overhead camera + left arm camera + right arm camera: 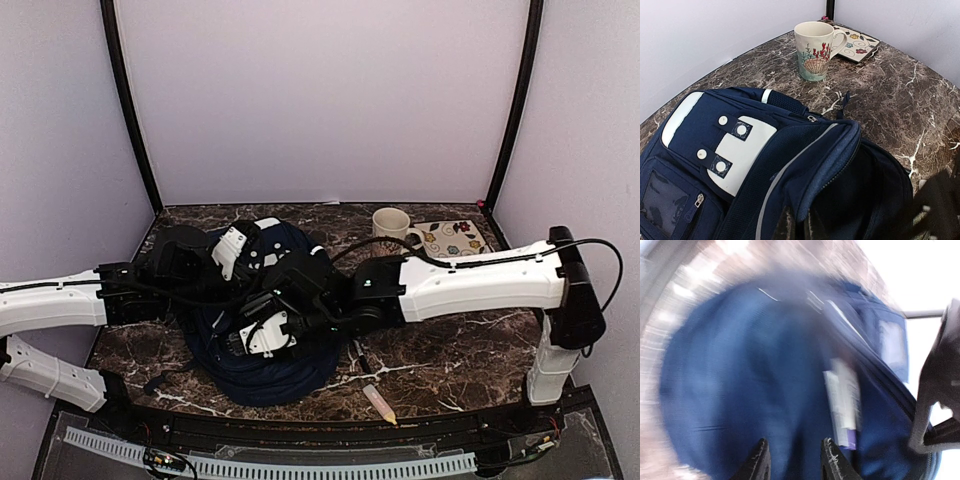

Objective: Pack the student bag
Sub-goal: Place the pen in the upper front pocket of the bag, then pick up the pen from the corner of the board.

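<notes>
The student bag [282,376] lies on the left side of the table, a navy backpack with pale patches [742,150] and its main compartment gaping dark. My left gripper [799,221] is shut on the bag's opening edge, the fabric flap pinched between its fingers and held up. My right gripper [795,454] hovers over the bag's blue fabric [740,380], open with nothing between its fingers; this view is blurred. A white and purple packet [842,410] lies in the bag's opening just beyond the right fingertip. From above, both wrists overlap the bag and hide its top.
A cream mug with a shell picture [814,50] [391,224] stands at the back right beside a flowered coaster [452,238]. A pale tube with an orange tip [380,403] lies near the front edge. Purple walls close the table on three sides.
</notes>
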{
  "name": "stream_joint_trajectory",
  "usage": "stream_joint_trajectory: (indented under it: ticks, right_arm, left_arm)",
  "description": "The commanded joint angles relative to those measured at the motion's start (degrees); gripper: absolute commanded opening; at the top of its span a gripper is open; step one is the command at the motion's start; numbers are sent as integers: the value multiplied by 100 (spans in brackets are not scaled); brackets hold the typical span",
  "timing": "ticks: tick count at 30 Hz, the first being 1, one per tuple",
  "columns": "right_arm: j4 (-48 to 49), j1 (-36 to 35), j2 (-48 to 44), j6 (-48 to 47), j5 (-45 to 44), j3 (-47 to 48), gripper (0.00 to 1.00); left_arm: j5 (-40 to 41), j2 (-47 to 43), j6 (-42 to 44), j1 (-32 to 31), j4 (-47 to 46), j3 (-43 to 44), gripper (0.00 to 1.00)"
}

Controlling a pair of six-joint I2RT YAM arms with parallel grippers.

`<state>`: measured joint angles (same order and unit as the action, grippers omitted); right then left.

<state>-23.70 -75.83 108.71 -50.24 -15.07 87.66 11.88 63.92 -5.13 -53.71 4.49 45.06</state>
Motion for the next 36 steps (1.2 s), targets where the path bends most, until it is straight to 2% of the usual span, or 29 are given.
stream_joint_trajectory:
  ticks: [1, 5, 9, 13, 16, 26, 36]
  right_arm:
    - [-1808, -163, -673, 1098, 2330, 161, 35]
    - [-2418, -198, -908, 1369, 3005, -409, 36]
    - [-2607, -204, -1009, 1593, 2671, -1248, 39]
    - [-2226, -223, -1353, 2122, 2442, -2075, 53]
    - [-2103, -351, -1518, 2299, 2148, -2467, 57]
    - [-1695, -459, -1422, 2643, 859, -3219, 57]
    - [-1561, -438, -1600, 2572, -141, -3715, 57]
  left_arm:
    - [207, -213, 47, 50, -319, 289, 0]
    - [240, -236, 22, 54, -287, 238, 0]
    - [226, -266, -19, 54, -300, 192, 0]
    - [221, -223, -23, 54, -283, 225, 0]
    - [209, -183, -22, 54, -288, 257, 0]
    - [173, -180, -84, 54, -335, 203, 0]
    - [175, -196, -85, 54, -372, 145, 0]
